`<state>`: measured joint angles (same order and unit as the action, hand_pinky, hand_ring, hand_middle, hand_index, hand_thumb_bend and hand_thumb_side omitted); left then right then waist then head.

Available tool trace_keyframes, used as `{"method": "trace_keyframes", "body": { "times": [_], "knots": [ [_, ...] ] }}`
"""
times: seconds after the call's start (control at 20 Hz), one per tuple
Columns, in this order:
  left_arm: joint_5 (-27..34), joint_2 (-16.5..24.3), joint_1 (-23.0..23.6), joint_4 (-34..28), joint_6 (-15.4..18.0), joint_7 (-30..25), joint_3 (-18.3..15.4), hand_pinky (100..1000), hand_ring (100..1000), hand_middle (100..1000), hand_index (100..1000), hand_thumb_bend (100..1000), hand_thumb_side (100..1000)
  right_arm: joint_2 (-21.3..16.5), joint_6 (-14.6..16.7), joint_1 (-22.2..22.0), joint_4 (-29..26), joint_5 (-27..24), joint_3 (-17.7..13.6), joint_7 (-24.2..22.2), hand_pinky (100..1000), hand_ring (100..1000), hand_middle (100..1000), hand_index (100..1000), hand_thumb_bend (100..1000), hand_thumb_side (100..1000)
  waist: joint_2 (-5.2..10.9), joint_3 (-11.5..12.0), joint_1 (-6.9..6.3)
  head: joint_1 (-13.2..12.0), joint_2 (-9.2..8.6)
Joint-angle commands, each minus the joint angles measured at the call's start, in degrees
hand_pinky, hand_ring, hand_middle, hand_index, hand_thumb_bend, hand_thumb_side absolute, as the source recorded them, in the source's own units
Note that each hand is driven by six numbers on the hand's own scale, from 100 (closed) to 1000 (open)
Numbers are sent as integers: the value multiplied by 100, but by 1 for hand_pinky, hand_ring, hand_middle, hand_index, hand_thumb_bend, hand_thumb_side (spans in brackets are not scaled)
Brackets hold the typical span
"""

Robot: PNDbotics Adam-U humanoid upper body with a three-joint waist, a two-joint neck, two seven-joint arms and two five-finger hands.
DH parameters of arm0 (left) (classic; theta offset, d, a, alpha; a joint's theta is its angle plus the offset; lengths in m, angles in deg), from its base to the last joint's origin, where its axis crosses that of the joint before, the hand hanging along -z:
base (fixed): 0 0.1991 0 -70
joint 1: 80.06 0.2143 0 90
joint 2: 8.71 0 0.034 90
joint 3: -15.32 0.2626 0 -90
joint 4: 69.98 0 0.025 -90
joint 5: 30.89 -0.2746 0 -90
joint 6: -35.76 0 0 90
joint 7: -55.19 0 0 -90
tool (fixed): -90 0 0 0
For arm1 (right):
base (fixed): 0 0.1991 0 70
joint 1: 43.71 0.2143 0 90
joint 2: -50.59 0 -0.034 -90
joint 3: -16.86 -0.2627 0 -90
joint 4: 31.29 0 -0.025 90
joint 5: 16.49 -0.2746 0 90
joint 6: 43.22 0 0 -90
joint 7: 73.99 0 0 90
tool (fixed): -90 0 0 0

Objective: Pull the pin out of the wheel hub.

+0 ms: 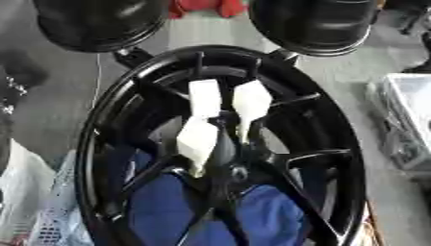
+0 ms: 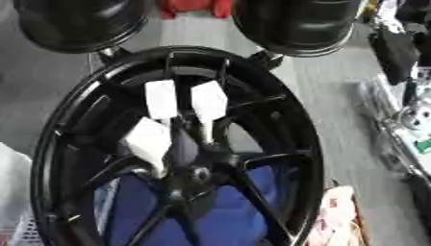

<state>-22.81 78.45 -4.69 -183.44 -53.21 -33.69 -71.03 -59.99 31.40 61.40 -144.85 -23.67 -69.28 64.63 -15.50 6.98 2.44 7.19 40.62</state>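
Two black drum-shaped things sit behind a black wheel (image 1: 221, 144) that stands tilted above blue cloth (image 1: 181, 206), its hub (image 1: 225, 166) facing the camera so the centre can be reached. White pieces stick out of the wheel near the hub. The pin itself is hidden, presumably at the hub just below those pieces.

Black spoked alloy wheel (image 1: 94, 144) fills the view; gaps betw. spokes are the only way through. White tapered finger-like pieces (image 1: 205, 98) crowd the hub centre (image 2: 198, 174). Blue cloth (image 1: 172, 206) backs lower openings.
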Motion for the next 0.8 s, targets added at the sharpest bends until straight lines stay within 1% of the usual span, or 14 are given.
{"method": "trace_keyframes", "body": {
  "times": [0.05,0.4,0.55,0.6,0.65,0.8],
  "knots": [
    [39,52,-37,-113,11,23,-44,839,713,634,772,100,711,-103,-316,49,-103,37,-66,334,479,644,684,580,100,466,149,1,-13,10,-60],
    [46,51,-46,-113,13,22,-39,838,712,634,772,100,710,-99,-324,40,-103,34,-60,334,479,645,685,581,100,469,160,14,-15,8,-60],
    [45,54,-44,-113,9,18,-36,838,712,634,772,100,711,-157,-402,43,-103,23,-54,334,481,647,687,582,100,458,162,24,-6,5,-55],
    [45,55,-42,-113,6,17,-34,838,712,634,772,100,711,-199,-444,57,-103,21,-48,334,481,647,687,582,100,457,164,26,-2,4,-53],
    [43,60,-40,-113,2,14,-30,838,712,634,772,100,712,-282,-522,80,-103,29,-25,334,485,649,689,586,100,435,167,30,6,3,-47],
    [41,75,-36,-113,-6,4,-21,838,712,634,772,100,712,-625,-914,201,-103,33,113,289,491,653,693,592,100,407,174,45,27,16,-36]
  ]
}}
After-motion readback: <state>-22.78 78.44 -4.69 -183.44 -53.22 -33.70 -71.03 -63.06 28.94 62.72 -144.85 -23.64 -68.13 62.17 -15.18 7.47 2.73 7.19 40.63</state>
